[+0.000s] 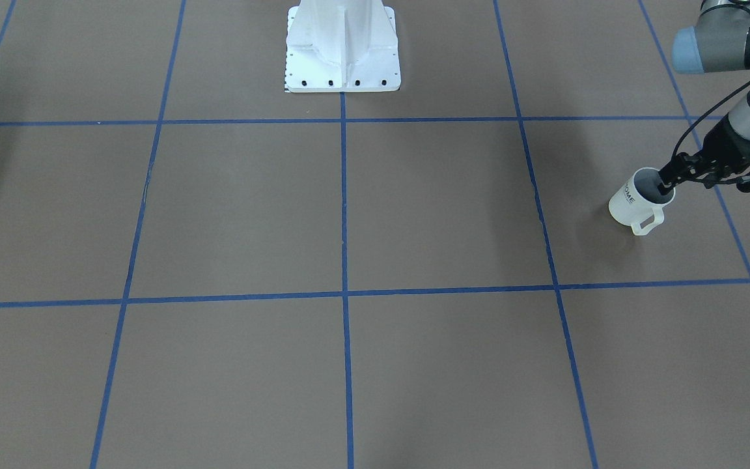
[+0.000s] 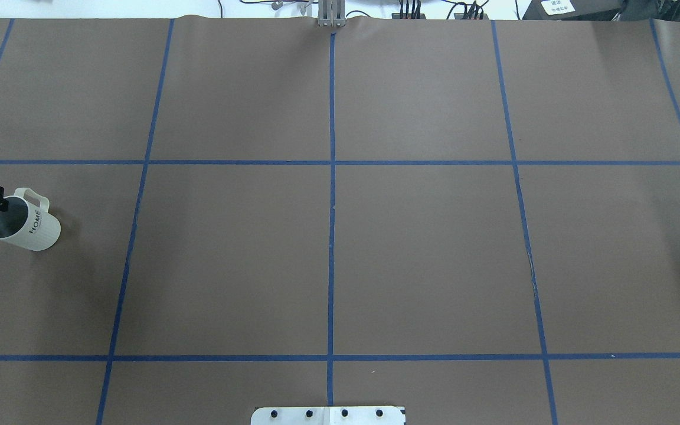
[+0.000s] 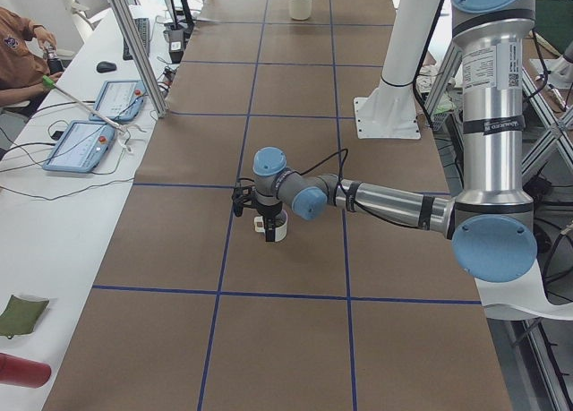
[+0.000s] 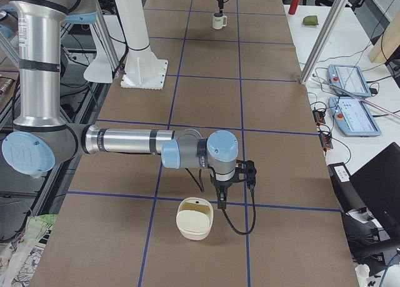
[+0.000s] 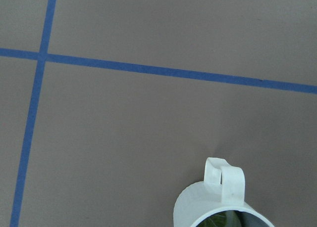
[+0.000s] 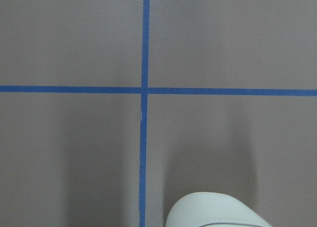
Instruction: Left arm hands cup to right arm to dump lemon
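Left tool (image 1: 665, 185) open at smooth cup (image 1: 629, 205)

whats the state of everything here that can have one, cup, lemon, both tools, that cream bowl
cup: upright, mouth open, not gripped
lemon: inside the cup, only a sliver shows
left tool: open at the cup's rim, one finger inside
right tool: points down beside the cream bowl, apart from it; open or shut cannot be told
cream bowl: upright, open top, nothing gripping it
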{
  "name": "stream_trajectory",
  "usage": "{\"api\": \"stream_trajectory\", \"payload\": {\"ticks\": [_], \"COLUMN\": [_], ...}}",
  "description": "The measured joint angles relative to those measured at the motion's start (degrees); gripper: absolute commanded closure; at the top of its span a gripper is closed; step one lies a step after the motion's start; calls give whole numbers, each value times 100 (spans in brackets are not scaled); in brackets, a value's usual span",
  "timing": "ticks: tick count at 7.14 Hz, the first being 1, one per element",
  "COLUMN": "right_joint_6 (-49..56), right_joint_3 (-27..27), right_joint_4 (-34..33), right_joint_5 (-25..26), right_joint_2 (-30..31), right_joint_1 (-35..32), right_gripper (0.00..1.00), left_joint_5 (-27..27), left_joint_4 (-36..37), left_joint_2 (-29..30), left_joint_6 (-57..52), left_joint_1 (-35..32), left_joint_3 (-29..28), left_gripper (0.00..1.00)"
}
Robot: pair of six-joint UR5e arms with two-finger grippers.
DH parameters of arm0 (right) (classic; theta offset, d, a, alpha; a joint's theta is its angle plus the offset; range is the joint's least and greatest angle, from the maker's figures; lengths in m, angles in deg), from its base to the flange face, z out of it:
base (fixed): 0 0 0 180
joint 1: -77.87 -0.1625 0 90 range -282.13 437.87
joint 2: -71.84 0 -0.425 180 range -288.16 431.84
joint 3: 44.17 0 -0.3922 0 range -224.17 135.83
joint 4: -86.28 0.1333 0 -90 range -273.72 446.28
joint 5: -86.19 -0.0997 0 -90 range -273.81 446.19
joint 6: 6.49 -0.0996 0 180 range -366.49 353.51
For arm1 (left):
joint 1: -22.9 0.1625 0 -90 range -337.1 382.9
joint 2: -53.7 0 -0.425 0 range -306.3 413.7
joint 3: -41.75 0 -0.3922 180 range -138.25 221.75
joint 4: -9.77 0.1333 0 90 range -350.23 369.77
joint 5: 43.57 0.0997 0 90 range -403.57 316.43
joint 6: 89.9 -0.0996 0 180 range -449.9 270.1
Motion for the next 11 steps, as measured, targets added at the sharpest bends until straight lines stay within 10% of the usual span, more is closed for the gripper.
{"api": "stream_trajectory", "payload": {"ticks": [3, 8, 11], "right_joint_6": [2, -129, -1609], "right_joint_3": [134, 259, 706], "right_joint_4": [0, -3, 382], "right_joint_5": [6, -40, -244], "right_joint_2": [12, -109, -357], "right_joint_1": [0, 35, 554], "right_gripper": [0, 0, 0], "left_joint_5": [-1, -593, -1012], "left_joint_4": [-3, 238, 2126], "left_joint_2": [-4, 152, 1535], "left_joint_6": [-10, 28, -33], "left_joint_1": [157, 21, -573], "left_joint_3": [-84, 35, 174], "left_gripper": [100, 100, 100]}}
